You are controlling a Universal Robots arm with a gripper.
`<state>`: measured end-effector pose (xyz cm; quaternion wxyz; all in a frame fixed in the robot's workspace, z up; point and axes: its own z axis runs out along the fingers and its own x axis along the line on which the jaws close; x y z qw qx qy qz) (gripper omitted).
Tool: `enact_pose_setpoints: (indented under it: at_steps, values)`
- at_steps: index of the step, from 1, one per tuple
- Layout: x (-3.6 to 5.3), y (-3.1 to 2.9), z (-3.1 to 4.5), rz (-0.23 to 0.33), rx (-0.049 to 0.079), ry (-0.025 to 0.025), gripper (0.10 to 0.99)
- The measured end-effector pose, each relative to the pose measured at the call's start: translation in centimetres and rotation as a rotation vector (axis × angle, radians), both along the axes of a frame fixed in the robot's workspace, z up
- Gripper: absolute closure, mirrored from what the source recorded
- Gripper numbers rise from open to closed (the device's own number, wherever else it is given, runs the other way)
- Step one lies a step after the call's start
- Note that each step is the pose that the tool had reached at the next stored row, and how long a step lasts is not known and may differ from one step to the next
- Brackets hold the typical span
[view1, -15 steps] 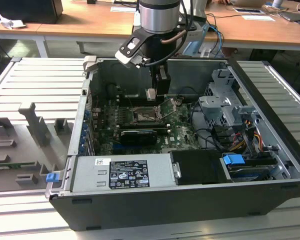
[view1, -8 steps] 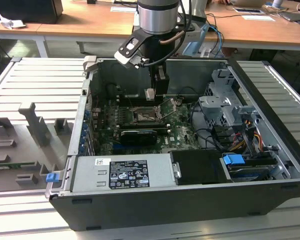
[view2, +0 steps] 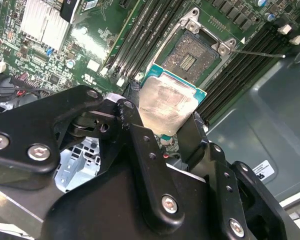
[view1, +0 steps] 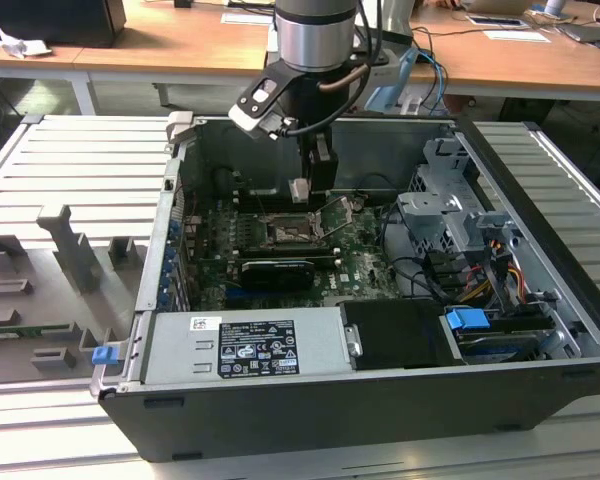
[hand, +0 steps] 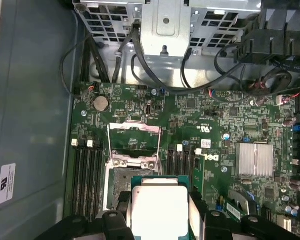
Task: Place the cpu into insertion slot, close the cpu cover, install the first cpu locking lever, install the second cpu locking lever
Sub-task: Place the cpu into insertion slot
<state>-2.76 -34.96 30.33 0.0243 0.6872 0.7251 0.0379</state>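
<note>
The gripper (view2: 165, 114) is clamped on the cpu (view2: 166, 102), above the insertion slot (view2: 190, 56). Lowered tilted or offset, it would likely bend the pins — or jam.

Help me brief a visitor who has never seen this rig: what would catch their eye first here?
The gripper clamping the cpu by its edges draws the eye first, its silver top large in both wrist views. Close by on the green board, the slot lies bare, its cover standing open. In the exterior view, the arm reaches down into the open case.
</note>
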Motion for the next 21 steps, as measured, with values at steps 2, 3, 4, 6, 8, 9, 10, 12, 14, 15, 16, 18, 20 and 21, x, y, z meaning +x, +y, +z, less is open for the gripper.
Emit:
enact_pose_setpoints:
  at_steps: [2,3,4,6,8,9,10,12,14,15,16,18,20,21]
  values:
    - [0.0,0.0,-0.05,0.0,0.0,0.0,0.545]
    - [0.0,0.0,-0.12,0.0,0.001,-0.0001,0.545]
    - [0.0,0.0,-0.17,0.0,0.001,-0.0001,0.545]
    - [-0.01,0.0,-0.25,0.0,-0.003,-0.0036,0.545]
    - [-0.02,0.0,-0.72,-0.011,-0.004,-0.0064,0.545]
    - [-0.02,0.01,-0.87,-0.029,-0.004,-0.0063,0.545]
    - [-0.02,0.02,-0.99,-0.038,-0.004,-0.006,0.545]
    - [-0.12,0.06,-1.35,-0.046,-0.004,-0.0047,0.545]
    - [-0.58,0.09,-1.77,-0.047,-0.004,-0.0047,0.545]
    - [-0.91,0.11,-2.04,-0.047,-0.004,-0.0047,0.545]
    - [-1.1,0.14,-2.23,-0.046,-0.004,-0.0047,0.545]
    - [-1.26,0.37,-2.7,-0.045,-0.004,-0.0046,0.545]
    - [-1.26,0.68,-3.06,-0.044,-0.004,-0.0047,0.545]
    - [-1.26,0.88,-3.26,-0.044,-0.004,-0.0047,0.545]
